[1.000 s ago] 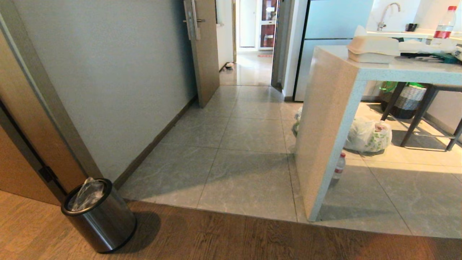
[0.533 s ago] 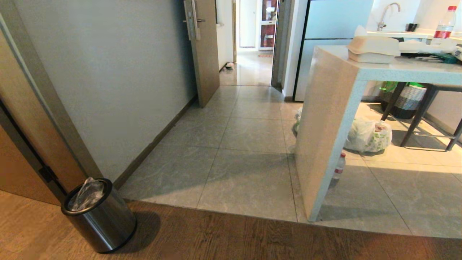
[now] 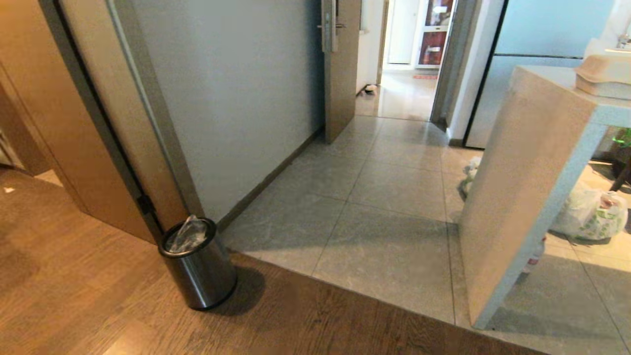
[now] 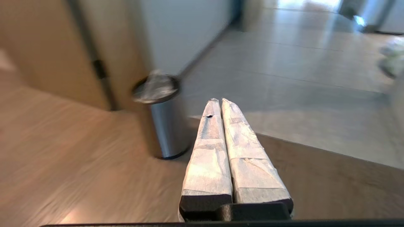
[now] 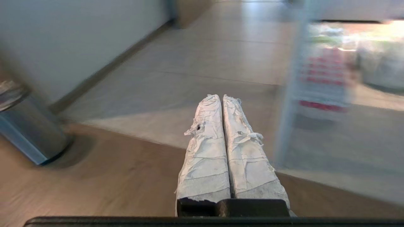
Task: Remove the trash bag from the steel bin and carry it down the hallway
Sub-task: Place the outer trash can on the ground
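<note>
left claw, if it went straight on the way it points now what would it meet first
Probably nothing soon. The left claw is shut and points past the bin, which stands off to one side, out over the tile floor. That way looks free as far as the view shows, though depth is unclear.

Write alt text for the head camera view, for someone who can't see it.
A small shiny steel bin holding a clear crinkly trash bag stands on brown wood flooring beside a doorframe. Beyond, grey tiles lead to a bright hallway.
</note>
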Tool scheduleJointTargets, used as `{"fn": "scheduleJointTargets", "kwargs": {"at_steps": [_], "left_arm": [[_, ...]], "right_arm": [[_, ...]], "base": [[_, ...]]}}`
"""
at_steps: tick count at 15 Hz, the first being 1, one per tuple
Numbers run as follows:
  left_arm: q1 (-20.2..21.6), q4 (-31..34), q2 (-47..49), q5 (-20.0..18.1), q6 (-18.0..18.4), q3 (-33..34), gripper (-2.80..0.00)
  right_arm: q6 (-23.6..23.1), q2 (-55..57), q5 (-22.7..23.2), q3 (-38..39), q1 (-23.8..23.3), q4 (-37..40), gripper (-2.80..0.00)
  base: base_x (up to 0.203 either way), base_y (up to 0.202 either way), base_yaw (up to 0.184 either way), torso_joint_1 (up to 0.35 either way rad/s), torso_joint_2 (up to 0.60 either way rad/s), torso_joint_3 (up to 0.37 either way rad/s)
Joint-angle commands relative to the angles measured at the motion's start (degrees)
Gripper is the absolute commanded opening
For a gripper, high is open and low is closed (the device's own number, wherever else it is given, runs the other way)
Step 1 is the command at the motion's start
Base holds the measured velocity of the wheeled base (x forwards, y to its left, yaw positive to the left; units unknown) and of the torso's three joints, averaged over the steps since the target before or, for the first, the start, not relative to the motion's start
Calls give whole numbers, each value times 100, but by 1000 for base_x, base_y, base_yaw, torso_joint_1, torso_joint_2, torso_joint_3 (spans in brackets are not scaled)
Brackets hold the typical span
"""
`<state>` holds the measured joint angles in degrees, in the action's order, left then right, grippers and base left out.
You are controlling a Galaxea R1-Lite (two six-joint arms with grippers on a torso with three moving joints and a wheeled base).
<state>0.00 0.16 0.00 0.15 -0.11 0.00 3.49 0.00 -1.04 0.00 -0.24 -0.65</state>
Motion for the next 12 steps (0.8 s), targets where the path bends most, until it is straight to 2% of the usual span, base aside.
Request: {"fn": "scheduleJointTargets", "kwargs": {"at_steps": [1, 12], "left_arm": [[0, 2, 0, 2, -4, 0, -280], [0, 0, 0, 2, -3, 0, -280]], "right_arm": [[3, 0, -2, 9, -2, -14, -280], [8, 0, -2, 9, -2, -18, -280]], "base": [[1, -7, 170, -1, 1, 4], [-1, -9, 166, 2, 2, 2]]}}
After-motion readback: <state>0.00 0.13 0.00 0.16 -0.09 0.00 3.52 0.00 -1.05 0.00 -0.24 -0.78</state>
